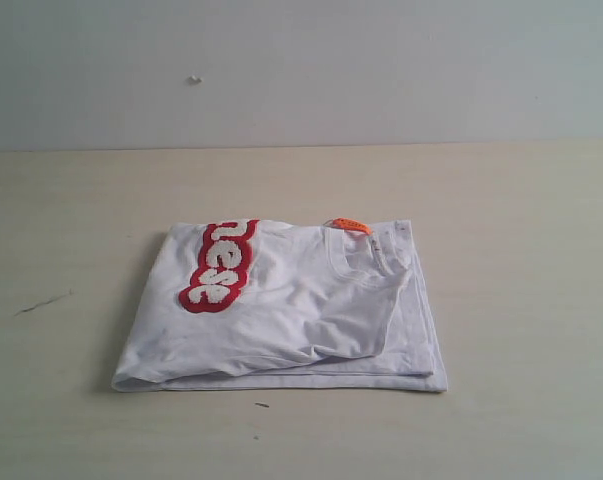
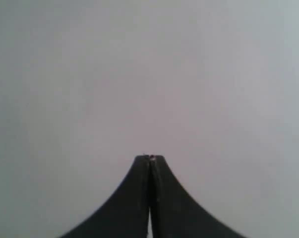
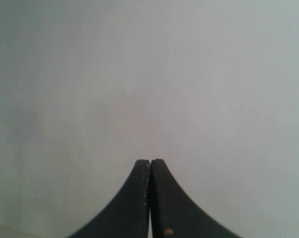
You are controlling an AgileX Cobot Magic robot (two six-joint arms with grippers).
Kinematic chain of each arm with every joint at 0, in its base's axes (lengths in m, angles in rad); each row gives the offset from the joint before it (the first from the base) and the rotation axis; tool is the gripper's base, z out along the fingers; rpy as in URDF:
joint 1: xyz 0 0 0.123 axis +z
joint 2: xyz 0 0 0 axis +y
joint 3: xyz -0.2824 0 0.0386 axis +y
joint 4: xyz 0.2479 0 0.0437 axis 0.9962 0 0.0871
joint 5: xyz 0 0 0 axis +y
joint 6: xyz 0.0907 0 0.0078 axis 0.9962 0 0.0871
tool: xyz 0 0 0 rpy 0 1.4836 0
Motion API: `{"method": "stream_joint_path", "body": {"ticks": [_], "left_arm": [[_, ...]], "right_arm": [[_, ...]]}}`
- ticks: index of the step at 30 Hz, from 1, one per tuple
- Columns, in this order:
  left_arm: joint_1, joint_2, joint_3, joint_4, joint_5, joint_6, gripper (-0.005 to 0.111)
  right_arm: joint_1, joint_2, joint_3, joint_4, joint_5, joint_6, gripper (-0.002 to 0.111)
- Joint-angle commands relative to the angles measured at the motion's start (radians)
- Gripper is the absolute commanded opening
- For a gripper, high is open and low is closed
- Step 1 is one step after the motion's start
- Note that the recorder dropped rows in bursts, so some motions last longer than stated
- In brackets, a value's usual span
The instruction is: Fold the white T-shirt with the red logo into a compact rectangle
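Speck (image 1: 262, 405), small and dark, on the desk (image 1: 521, 300) just in front of the shirt's near edge.

- One white T-shirt (image 1: 311, 310), lying folded near the middle of the desk. Roughly rectangular, stacked in layers. The near edge shows several layers, and the near left corner is rounded and puffy.
- One red logo (image 1: 219, 265) on the top layer, left side. It runs away from me up to the far fold. Only part of the fuzzy white lettering shows.
- One orange tag (image 1: 347, 225) at the far edge, right of centre, sitting at the ribbed collar (image 1: 366, 262), which faces up.
- Along the right side a lower layer sticks out past the top fold.
- One thin dark scratch (image 1: 41, 303) on the desk, well left of the shirt.
- Pale wall (image 1: 381, 70) behind, with one small mark (image 1: 194, 79) on it.

Two tools, seen only through their own wrist cameras:
- Left tool (image 2: 150, 157): black fingers pressed together tip to tip, facing a blank pale surface.
- Right tool (image 3: 150, 161): also closed on itself, with the same blank backdrop. One finger carries a small orange fleck.
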Motion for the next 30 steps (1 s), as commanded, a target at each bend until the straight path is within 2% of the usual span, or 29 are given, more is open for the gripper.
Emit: {"method": "stream_joint_path", "body": {"ticks": [1,4,15,24,30], "left_arm": [[0.025,-0.004,0.066,-0.014,-0.017,0.013,0.000],[0.054,-0.004,0.101,-0.037,-0.017,0.013,0.000],[0.084,-0.004,0.189,-0.092,-0.005,0.059,0.000],[0.092,-0.004,0.189,-0.094,0.210,0.061,0.000],[0.092,-0.004,0.189,-0.163,0.381,0.061,0.000]], "right_arm": [[-0.003,-0.003,0.007,0.000,-0.010,0.000,0.000],[-0.003,-0.003,0.007,0.000,-0.010,0.000,0.000],[-0.003,-0.003,0.007,0.000,-0.010,0.000,0.000],[-0.003,-0.003,0.007,0.000,-0.010,0.000,0.000],[-0.003,-0.003,0.007,0.000,-0.010,0.000,0.000]]}}
